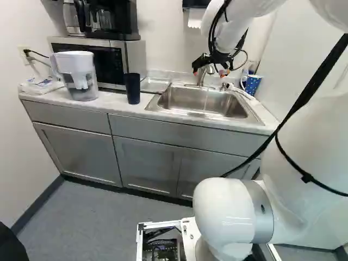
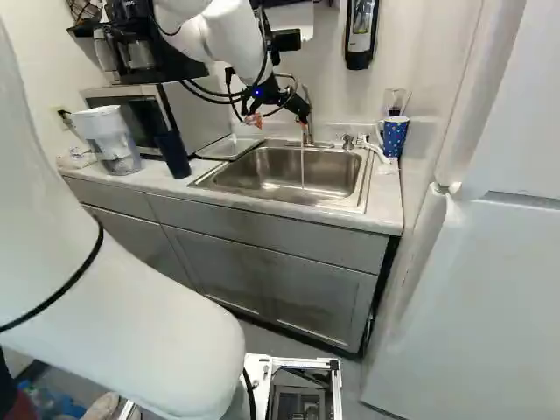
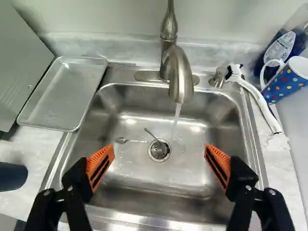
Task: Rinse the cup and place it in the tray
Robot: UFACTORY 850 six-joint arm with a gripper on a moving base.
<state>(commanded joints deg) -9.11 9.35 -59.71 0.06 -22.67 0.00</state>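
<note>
- Dark cup (image 1: 132, 88), likely the one to rinse, stands upright on the tabletop (image 3: 38, 154), left of the sink (image 3: 139, 180), near the tray (image 3: 62, 96).
- It lies to the left of the tool (image 3: 160, 150), so the reach should go that way.
- The tool hangs over the sink, spread wide, holding and touching nothing.
- Water (image 3: 176, 115) runs into the sink.
</note>
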